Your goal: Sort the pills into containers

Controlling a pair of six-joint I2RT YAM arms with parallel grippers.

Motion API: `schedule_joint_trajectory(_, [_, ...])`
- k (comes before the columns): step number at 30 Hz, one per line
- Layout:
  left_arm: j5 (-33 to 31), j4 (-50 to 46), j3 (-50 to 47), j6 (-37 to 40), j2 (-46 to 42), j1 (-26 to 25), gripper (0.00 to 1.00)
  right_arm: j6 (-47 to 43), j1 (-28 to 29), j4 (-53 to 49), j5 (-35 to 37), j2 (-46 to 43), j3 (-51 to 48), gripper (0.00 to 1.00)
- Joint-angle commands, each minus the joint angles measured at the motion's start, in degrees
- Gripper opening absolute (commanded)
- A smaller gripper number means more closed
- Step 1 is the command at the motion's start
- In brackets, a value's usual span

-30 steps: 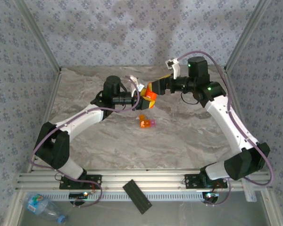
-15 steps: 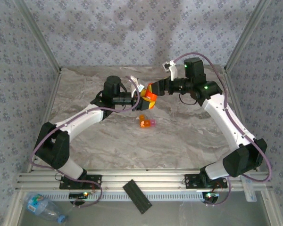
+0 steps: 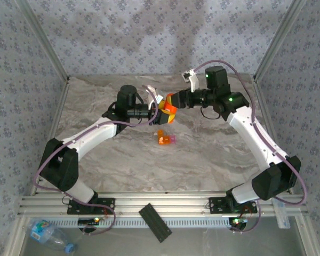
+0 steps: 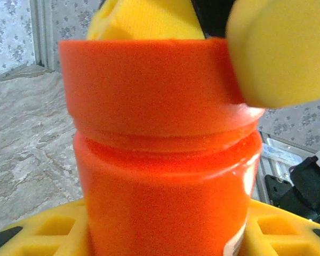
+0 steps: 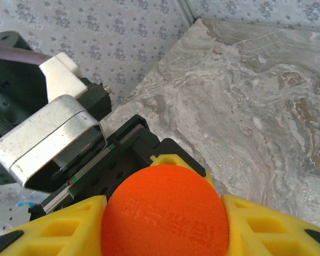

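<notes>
- marble-patterned bench (image 3: 213,154), walled in with floral paper, spreads across the middle of the top view.
- left arm (image 3: 90,136) rises from the lower left of the frame and right arm (image 3: 256,136) from the lower right; the two meet just above frame centre.
- clear plastic water bottle (image 3: 48,234) lies on its side in the lower-left corner, below the metal rails that carry the arm bases.
- black flat bar (image 3: 155,222) lies tilted across those rails at bottom centre, between the two bases.
- orange pill bottle (image 3: 169,112) is held off the bench just above frame centre, between the two arms; in the left wrist view it stands upright through the middle of the frame, its body (image 4: 160,192) flanked by yellow fingers (image 4: 37,232) at the bottom edge.
- left pincer (image 3: 162,113) is closed around the bottle's body, gripping it.
- right pincer (image 3: 174,100) is clamped on the bottle's cap (image 5: 165,213); in the right wrist view its yellow fingers (image 5: 58,229) press against both sides of the round orange top at the bottom of the frame.
- tiny orange boxy compartment (image 3: 162,140) with its pale pink piece (image 3: 172,140) joined on the right sits on the bench just below the held bottle, apart from both pincers.
- the pills themselves cannot be made out.
</notes>
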Motion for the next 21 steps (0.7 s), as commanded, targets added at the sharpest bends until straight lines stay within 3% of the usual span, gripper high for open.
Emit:
schedule_joint_trajectory(1, [-1.5, 1.6, 2.7, 1.9, -1.2, -0.3, 0.00, 2.7, 1.9, 0.7, 4.0, 1.0, -0.8, 0.43])
schedule_joint_trajectory(12, [-14.0, 8.8, -1.5, 1.0, -3.6, -1.6, 0.00, 15.6, 11.1, 11.6, 21.8, 2.2, -8.7, 0.41])
schedule_joint_trajectory(21, [-18.6, 9.2, -2.5, 1.2, -2.8, -2.3, 0.00, 17.0, 11.7, 11.3, 24.7, 3.2, -6.4, 0.48])
